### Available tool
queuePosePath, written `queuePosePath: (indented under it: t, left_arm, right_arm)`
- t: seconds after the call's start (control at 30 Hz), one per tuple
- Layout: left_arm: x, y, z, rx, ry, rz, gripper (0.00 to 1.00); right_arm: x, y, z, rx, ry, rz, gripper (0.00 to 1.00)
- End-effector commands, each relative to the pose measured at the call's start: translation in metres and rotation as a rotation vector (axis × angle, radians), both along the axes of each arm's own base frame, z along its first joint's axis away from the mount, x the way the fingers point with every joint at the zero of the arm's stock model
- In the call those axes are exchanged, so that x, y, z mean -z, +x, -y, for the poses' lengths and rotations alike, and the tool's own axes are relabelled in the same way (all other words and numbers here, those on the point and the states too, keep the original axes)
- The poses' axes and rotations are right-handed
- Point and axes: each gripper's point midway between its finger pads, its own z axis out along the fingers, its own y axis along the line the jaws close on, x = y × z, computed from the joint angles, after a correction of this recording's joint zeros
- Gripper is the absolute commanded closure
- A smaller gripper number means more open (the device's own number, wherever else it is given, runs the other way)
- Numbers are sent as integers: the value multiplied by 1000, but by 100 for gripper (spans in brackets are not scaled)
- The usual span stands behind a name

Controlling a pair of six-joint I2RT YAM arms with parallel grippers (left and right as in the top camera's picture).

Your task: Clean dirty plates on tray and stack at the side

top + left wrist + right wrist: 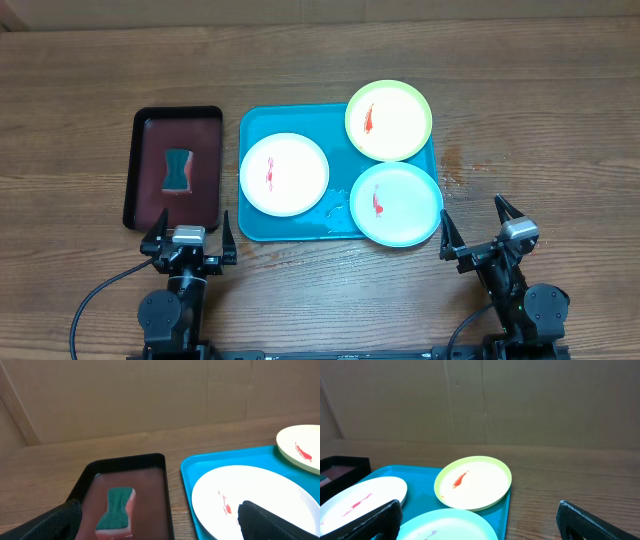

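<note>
Dirty plates (300,190) lie unwiped on the turquoise tray (262,122), and both our grippers are wide open and empty.

Our left gripper (192,222) and right gripper (472,212) have their jaws fully spread and grip nothing. They hover at the near edge of the wooden table (80,70), which we judge leaves the work free to reach. Just ahead of the left one lies a black tray (130,170) with a dark red, wet-looking floor. It holds a waisted, green-topped sponge (178,170), handy for wiping. Further out, the white plate (284,174) lies wholly on the glossy tray. The pale green plate (389,120) overhangs its far rim and the pale blue plate (397,204) its near right corner. Each is round, shallow, smooth plastic with a red smear. None is stacked at the side yet.
</note>
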Motion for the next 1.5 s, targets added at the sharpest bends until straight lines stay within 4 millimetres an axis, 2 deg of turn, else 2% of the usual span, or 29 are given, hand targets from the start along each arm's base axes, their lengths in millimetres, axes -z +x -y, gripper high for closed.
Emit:
queuePosePath:
  t: [0.0,0.43,0.53,0.6,0.67,0.97,1.07,1.2,1.47]
  left_arm:
    - [0,0,2,9,-7,6,0]
    - [0,0,2,10,-8,6,0]
    - [-8,0,5,23,-13,37,0]
    - [-12,0,14,74,-41,51,0]
    - [-4,-2,24,134,-53,18,0]
    - [-8,-5,35,199,-58,12,0]
    - [-18,-9,35,198,-60,-9,0]
    - [-44,-18,36,197,-65,-35,0]
    - [-89,-27,43,234,-106,-168,0]
  right_arm:
    - [2,0,-1,-6,4,0,0]
    - [2,0,-2,-7,34,-9,0]
    - [2,-1,-3,-15,77,-21,0]
    - [2,-2,-7,-40,106,-31,0]
    - [2,-3,-12,-68,130,-40,0]
    - [-8,-15,-34,-207,142,-42,0]
    - [-16,-17,-34,-208,143,-61,0]
    - [-29,-21,-33,-205,144,-96,0]
    - [-82,-26,-38,-231,146,-129,0]
